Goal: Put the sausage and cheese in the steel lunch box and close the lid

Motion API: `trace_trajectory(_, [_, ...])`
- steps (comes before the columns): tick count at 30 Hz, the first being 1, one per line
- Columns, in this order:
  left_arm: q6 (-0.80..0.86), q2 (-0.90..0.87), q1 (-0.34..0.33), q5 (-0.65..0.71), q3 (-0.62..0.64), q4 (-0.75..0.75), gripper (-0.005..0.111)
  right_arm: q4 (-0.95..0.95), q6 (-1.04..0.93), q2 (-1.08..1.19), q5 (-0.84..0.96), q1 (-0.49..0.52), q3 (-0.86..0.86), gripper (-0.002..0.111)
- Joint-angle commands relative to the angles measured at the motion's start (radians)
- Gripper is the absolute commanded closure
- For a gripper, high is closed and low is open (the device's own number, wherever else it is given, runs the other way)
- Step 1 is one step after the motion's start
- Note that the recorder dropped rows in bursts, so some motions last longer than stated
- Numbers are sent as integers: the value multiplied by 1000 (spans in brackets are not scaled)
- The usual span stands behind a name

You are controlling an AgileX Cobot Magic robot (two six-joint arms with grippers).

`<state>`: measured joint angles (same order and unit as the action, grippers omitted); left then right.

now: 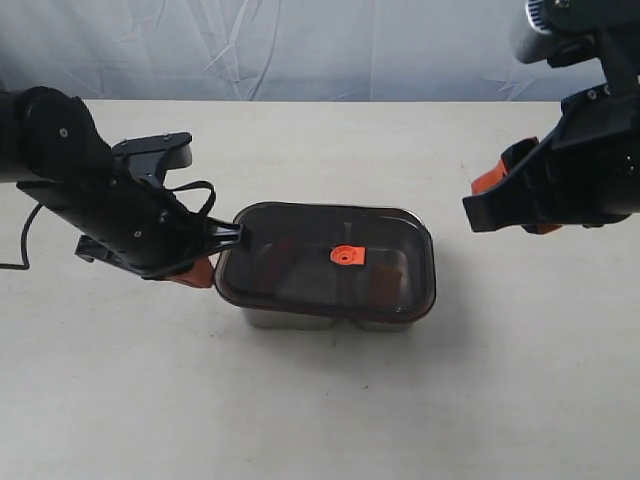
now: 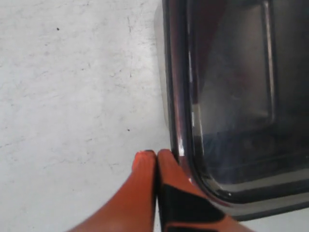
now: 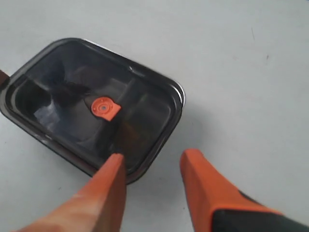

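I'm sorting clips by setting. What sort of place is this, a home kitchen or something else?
Most likely a robot lab bench, not a kitchen: a bare pale table, a wrinkled cloth backdrop behind it, and a black left arm and right arm flanking one steel lunch box with its lid on.

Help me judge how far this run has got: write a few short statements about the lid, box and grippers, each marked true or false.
1. The lid lies on top of the steel lunch box. True.
2. The left gripper is wide open. False: it is shut, with its tips at the lid's rim.
3. The right gripper grips the lid. False: it is open, holds nothing and hangs off to the side of the box.
4. An orange valve sits near the lid's centre. True.
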<state>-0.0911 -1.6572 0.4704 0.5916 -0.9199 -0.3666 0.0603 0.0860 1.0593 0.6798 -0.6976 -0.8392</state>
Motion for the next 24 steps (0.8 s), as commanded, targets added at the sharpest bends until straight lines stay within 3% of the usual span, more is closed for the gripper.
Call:
trace_trajectory(1, [5, 7, 11, 47, -7, 33, 107, 0, 44, -2, 84, 0, -5, 69])
trace_trajectory(6, [5, 7, 11, 43, -7, 63, 107, -84, 44, 36, 103, 0, -3, 71])
trace_trajectory(11, [5, 7, 11, 41, -7, 110, 107, -212, -17, 116, 53, 0, 64, 109])
trace_trajectory(24, [5, 7, 11, -8, -7, 113, 107, -456, -250, 343, -17, 0, 107, 108])
